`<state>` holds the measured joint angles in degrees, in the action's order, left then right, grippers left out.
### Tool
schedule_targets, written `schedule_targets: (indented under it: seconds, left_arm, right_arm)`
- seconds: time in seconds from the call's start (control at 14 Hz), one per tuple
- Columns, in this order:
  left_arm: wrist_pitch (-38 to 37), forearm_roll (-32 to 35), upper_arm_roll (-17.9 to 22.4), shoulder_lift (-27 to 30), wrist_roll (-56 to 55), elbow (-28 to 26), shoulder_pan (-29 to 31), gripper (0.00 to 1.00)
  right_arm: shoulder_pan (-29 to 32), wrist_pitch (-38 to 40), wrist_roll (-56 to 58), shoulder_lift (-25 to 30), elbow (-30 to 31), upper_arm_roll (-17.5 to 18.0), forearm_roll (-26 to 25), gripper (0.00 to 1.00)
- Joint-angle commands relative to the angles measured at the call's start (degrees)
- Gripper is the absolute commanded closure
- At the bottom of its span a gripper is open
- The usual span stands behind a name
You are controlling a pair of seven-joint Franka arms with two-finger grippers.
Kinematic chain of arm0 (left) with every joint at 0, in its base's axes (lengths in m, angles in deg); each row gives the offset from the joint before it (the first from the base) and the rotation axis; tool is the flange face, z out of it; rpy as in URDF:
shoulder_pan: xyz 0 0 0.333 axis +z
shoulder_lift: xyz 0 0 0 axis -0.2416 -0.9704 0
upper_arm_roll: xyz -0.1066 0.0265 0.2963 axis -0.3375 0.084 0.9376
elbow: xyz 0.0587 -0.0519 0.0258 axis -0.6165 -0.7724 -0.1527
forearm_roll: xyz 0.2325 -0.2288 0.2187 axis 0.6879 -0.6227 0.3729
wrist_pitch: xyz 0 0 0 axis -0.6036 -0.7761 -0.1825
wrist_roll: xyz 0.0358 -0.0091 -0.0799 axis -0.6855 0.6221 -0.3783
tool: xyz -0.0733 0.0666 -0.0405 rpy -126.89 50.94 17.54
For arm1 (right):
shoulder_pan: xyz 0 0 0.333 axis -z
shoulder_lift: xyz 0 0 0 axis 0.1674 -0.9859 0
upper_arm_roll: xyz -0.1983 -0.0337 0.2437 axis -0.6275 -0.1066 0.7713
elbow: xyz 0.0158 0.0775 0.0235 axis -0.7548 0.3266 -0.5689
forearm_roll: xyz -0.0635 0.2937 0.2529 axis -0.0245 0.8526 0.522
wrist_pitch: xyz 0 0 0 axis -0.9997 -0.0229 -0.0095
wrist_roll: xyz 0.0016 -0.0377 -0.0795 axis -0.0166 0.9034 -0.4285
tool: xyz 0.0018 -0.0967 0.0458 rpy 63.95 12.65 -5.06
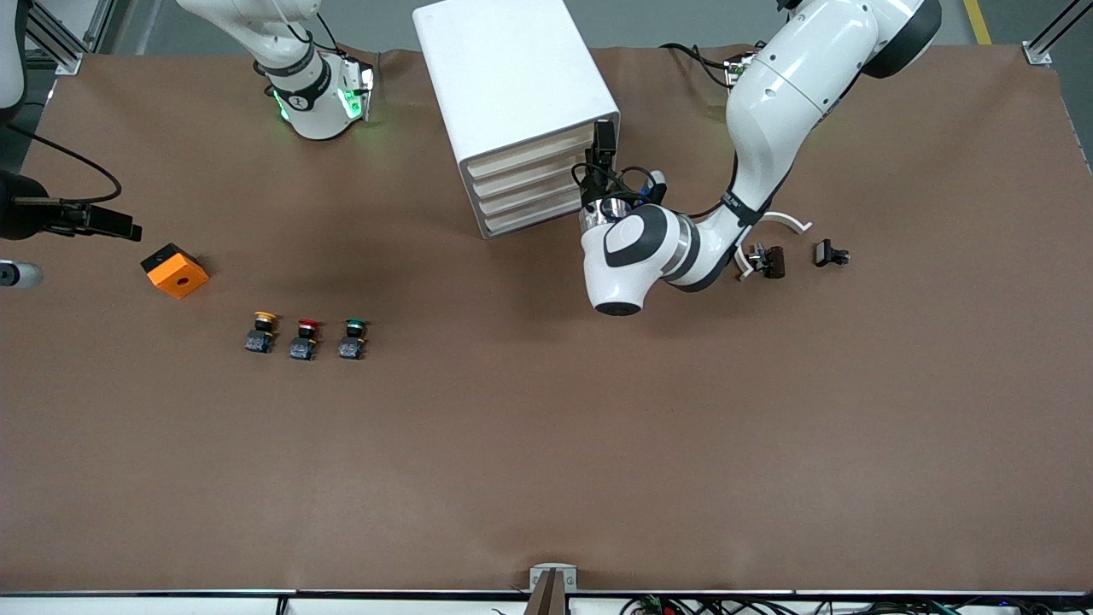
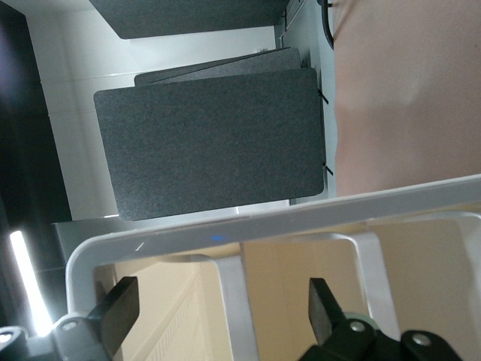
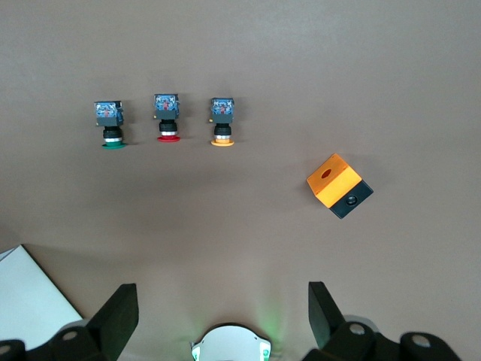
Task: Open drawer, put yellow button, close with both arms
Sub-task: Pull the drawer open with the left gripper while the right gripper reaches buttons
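Front view: the yellow button (image 1: pixel 261 331) stands on the brown surface (image 1: pixel 546 444) beside red and green ones, the cabinet's top drawer (image 1: pixel 519 159) shut. Left wrist view: the left claw (image 2: pixel 218 312), fingers spread, faces the cabinet. Right wrist view: the right claw (image 3: pixel 222 316), spread wide, moves high above the table.

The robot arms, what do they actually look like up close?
Both arms are glossy white, rounded tubes with black bands at the joints. The left arm has black cables looping near its wrist. A third arm carries a black ring with a marking and glowing green lights. The left gripper and right gripper each have two black, blocky fingers.
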<state>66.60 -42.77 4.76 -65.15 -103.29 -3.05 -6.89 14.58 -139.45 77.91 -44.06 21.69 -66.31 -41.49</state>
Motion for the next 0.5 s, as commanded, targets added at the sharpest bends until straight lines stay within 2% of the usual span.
schedule_targets:
  seconds: [0.0, 0.07, 0.29, 0.43]
  left_arm:
    - [0.56, -2.17, 0.28, -1.16, -0.77, 0.28, -0.4, 0.28]
    - [0.65, -2.34, 0.28, -1.25, -0.77, 0.28, -0.4, 0.43]
    - [0.65, -3.4, 0.28, -1.43, -1.39, 0.28, -0.66, 0.71]
    - [0.65, -3.49, 0.28, -1.69, -1.48, 0.28, -0.57, 0.84]
  right_arm:
    - [0.94, -2.88, -0.7, 0.14, 2.04, 0.32, -0.58, 0.0]
    - [1.12, -6.56, -0.78, 0.23, 4.58, 0.32, -0.23, 0.0]
    - [1.91, -15.88, -1.49, 0.49, 12.49, 0.32, 1.96, 0.0]
    - [1.48, -23.17, -3.32, 0.93, 18.29, 0.4, 2.14, 0.0]
